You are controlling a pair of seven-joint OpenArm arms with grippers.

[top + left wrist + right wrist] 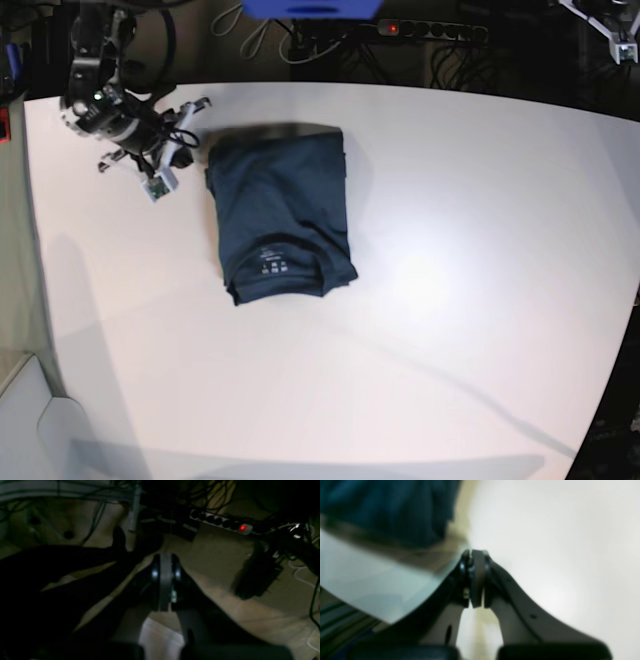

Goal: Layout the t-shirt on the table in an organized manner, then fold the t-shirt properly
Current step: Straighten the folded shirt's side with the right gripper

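Folded t-shirt (281, 215) on white table (450, 250), closed right claw (197, 104) beside.

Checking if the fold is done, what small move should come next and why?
Probably just keep both arms back. The t-shirt already lies in a compact folded rectangle on the table, and the right pincer is shut, empty and beside it, so nothing seems left to tug.

My right pincer (475, 578) has black curved fingers with grey pads and small screw holes. The right arm (110, 110) shows silver-grey housings, black cables and a green light.
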